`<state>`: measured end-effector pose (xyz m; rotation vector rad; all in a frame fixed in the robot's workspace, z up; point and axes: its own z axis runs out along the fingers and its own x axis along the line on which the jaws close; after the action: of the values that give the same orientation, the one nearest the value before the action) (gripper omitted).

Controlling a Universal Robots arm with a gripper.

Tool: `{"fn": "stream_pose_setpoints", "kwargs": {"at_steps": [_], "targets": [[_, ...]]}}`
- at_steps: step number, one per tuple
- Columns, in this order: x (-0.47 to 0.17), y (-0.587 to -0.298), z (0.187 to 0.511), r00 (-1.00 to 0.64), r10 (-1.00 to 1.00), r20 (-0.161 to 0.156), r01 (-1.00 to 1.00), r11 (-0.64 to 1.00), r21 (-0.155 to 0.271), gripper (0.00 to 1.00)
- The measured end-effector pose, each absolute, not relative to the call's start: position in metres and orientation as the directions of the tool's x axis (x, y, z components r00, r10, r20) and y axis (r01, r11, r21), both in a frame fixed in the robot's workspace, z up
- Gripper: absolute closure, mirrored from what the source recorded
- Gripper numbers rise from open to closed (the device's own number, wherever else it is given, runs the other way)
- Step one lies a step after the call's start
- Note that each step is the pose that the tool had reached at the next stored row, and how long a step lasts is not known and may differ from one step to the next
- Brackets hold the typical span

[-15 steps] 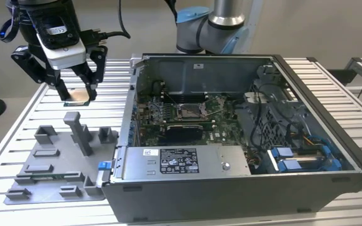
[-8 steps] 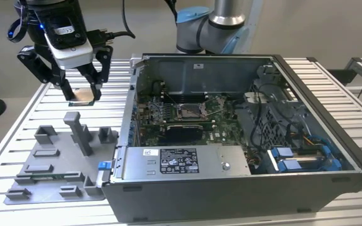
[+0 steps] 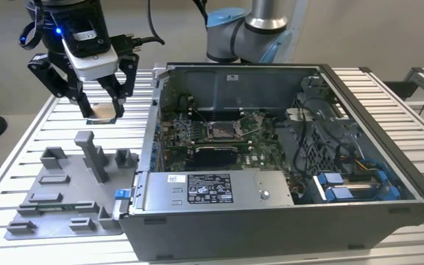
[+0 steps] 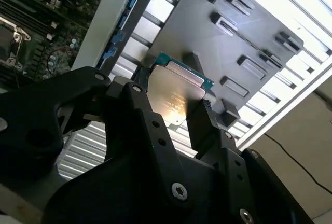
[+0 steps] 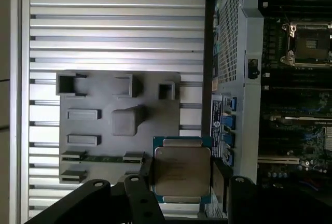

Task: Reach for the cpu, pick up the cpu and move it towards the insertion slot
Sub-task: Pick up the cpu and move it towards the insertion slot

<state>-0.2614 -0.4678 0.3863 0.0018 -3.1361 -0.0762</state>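
CPU [image 5: 181, 176] sits clamped between your gripper's [image 3: 103, 112] closed fingers, lifted clear above the grey tray [image 3: 57, 207], well apart from the insertion slot [image 3: 223, 130].

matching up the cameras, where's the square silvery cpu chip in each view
Exterior view: square silvery cpu chip held above the slatted table, at the exterior view's left of the case.
Second wrist view: chip between the jaws.
First wrist view: chip likewise.
Shared landmark: grey plastic tray.
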Motion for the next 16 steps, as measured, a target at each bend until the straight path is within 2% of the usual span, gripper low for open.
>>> {"fn": "stream_pose_setpoints", "kwargs": {"at_steps": [16], "targets": [[-0.243,-0.468,0.386,-1.0,-0.001,0.005,-0.001,0.999,0.049,1.0]]}}
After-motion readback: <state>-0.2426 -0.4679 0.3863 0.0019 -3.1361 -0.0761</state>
